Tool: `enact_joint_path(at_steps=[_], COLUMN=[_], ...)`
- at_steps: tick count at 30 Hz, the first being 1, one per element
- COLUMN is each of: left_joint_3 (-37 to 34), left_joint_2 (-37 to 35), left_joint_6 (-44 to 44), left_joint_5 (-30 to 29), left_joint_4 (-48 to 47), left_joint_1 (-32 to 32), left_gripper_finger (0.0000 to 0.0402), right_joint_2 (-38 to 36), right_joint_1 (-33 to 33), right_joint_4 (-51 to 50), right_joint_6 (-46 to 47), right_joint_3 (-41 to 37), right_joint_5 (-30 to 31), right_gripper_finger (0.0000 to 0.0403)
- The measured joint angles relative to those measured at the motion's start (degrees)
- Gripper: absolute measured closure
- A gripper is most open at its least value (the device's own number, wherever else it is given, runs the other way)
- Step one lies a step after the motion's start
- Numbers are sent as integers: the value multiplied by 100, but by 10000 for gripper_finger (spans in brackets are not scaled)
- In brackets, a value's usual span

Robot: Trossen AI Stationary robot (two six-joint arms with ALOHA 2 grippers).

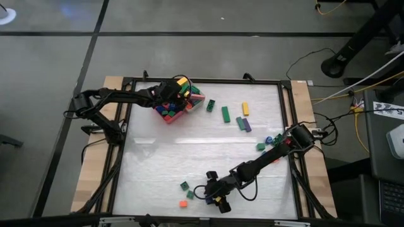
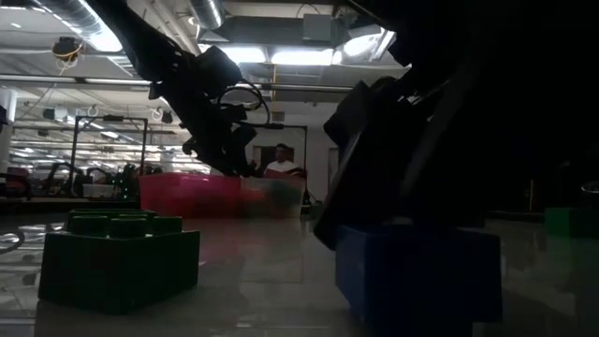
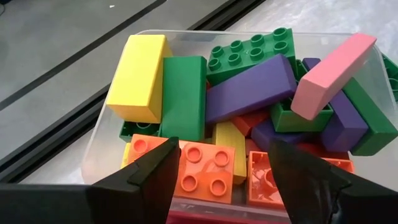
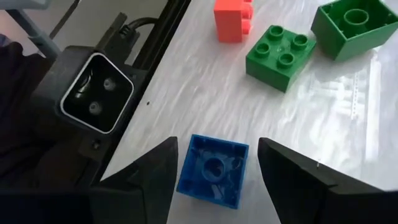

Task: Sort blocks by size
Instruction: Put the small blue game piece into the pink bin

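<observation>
Our right gripper [image 4: 214,165] hung spread around a blue block [image 4: 212,170], near a green block [image 4: 278,55] and the low camera [image 4: 96,92]. Our left gripper [image 3: 221,168] hung spread above a clear tray [image 3: 99,143] crowded with blocks.

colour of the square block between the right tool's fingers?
Blue block, hollow side up, lying between the open right tool; clearest in the right wrist view.

Right gripper [image 4: 214,171]: fingers spread, one on each side of the blue block.
Blue block [image 4: 212,170]: square, hollow side up.
Green blocks: one studs-up [image 4: 278,56], one upturned [image 4: 351,26].
Orange block [image 4: 233,20]: beside them.
Camera [image 4: 96,93]: at table edge.
</observation>
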Motion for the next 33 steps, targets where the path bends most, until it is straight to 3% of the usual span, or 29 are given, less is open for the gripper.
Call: enact_joint_path(at_steps=[23, 33], left_joint_3=[0, 0], left_joint_2=[0, -77], left_joint_6=[232, 357], left_joint_5=[2, -1], left_joint_4=[40, 240], left_joint_1=[-1, -60], left_gripper_finger=[169, 169], right_joint_2=[0, -2], right_joint_1=[-118, -203], right_joint_4=[-420, -376], right_joint_6=[270, 146], right_joint_3=[0, 0], right_joint_5=[-1, -219], right_gripper_finger=[184, 267])
